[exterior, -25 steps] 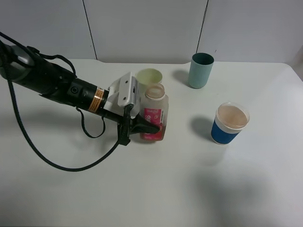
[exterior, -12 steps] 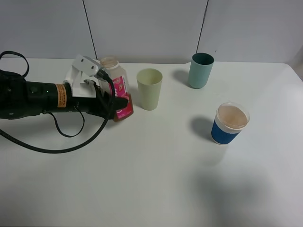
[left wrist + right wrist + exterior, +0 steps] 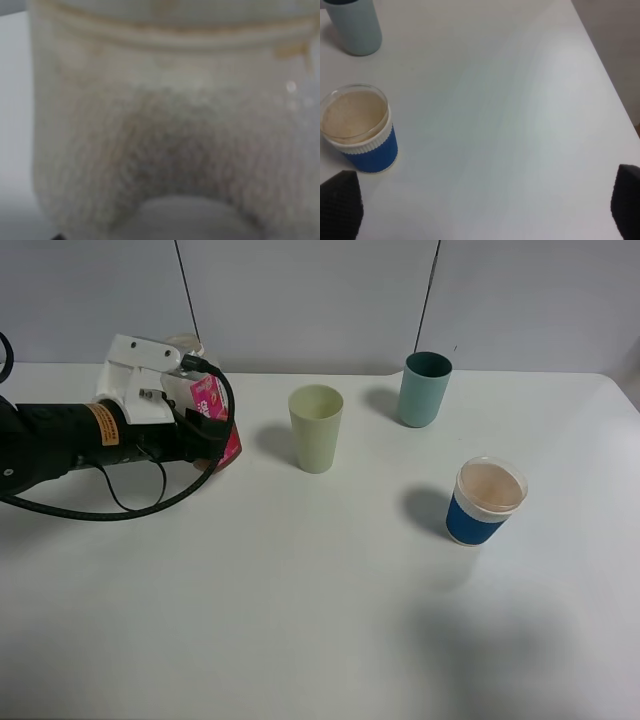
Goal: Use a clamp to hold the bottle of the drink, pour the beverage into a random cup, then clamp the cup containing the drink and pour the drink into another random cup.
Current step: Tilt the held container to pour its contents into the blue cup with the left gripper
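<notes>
Left wrist view is filled by the bottle [image 3: 165,125], right up against the lens. It is cloudy translucent plastic with a faint ridge below the neck, and too blurred to tell more. The left tool [image 3: 203,432] is clenched on it, black fingers across the body over the pink label [image 3: 207,397]. The bottle sits inside this grip and looks tilted; whether its base touches the table [image 3: 300,620] I cannot tell. I judge it light and thin-walled. Its flat, squarish sides should seat well between the fingers but give under a hard squeeze. The wide neck looks uncapped, so tipping it would spill.

Out from the left tool, the pale cup [image 3: 316,428] stands nearest: smooth, yellow-green and tapered. Beyond it the teal cup [image 3: 425,389] is taller, of plain matt plastic, and dark inside. Farthest from this tool is the banded cup [image 3: 485,502]. It is short and whitish, with a ribbed blue band and tan-brown drink [image 3: 354,114] standing high in it.

The right tool [image 3: 482,207] is released, its fingertips spread wide with nothing between them. The banded cup stands just ahead of one fingertip, and the teal cup stands apart beyond it. The banded cup is probably soft-walled and heavy with liquid near the top. The ribbed band is the place to take hold, gently, keeping the cup upright until it is over the teal cup.
</notes>
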`<state>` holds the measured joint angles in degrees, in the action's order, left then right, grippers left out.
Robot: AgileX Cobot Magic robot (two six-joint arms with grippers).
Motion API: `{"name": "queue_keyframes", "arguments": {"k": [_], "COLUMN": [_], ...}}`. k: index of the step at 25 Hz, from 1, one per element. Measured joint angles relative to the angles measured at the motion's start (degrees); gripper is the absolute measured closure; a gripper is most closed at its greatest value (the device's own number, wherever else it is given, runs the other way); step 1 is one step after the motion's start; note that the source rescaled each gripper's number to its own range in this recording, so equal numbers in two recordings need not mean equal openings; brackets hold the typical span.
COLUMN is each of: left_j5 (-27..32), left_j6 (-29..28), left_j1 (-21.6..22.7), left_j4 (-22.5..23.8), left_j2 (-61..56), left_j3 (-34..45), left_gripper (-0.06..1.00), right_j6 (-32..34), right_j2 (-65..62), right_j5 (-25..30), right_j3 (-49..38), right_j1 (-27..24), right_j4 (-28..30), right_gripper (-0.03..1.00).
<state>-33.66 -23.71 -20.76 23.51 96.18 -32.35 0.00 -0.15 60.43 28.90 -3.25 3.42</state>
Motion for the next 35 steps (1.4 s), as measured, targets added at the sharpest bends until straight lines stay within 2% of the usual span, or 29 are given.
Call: {"name": "queue_keyframes", "arguments": {"k": [3,6,11,14,17,19,22,25,28,32,35], "left_j5": [3.6,6.9,8.4,8.4,8.3,8.1,6.2,2.6,-0.9,-2.7,-2.8], "left_j6": [5.4,13.6,27.7,32.0,34.4,37.2,48.3,65.5,81.4,96.5,102.5], "left_j1": [-4.2,-9.3,-16.6,-19.1,-22.0,-24.0,-27.7,-32.2,-36.0,-38.7,-39.8], "left_j4": [-8.0,-16.8,-32.9,-41.1,-45.0,-50.0,-63.0,-78.7,-91.0,-101.5,-106.1], "left_j2": [-0.5,-0.6,-0.6,-0.6,-0.7,-0.7,-0.7,-0.7,-0.4,1.5,3.6], "left_j3": [0.0,0.0,0.0,0.0,0.0,0.0,-0.2,-1.7,-4.3,-9.5,-13.9], "left_gripper": [0.93,0.93,0.93,0.93,0.93,0.93,0.93,0.93,0.93,0.93,0.93], "right_j6": [0.0,0.0,0.0,0.0,0.0,0.0,0.0,0.0,0.0,0.0,0.0], "right_j2": [0.0,0.0,0.0,0.0,0.0,0.0,0.0,0.0,0.0,0.0,0.0], "right_j5": [0.0,0.0,0.0,0.0,0.0,0.0,0.0,0.0,0.0,0.0,0.0], "right_j3": [0.0,0.0,0.0,0.0,0.0,0.0,0.0,0.0,0.0,0.0,0.0], "right_j1": [0.0,0.0,0.0,0.0,0.0,0.0,0.0,0.0,0.0,0.0,0.0], "right_j4": [0.0,0.0,0.0,0.0,0.0,0.0,0.0,0.0,0.0,0.0,0.0], "right_gripper": [-0.03,-0.03,-0.03,-0.03,-0.03,-0.03,-0.03,-0.03,-0.03,-0.03,-0.03]}}
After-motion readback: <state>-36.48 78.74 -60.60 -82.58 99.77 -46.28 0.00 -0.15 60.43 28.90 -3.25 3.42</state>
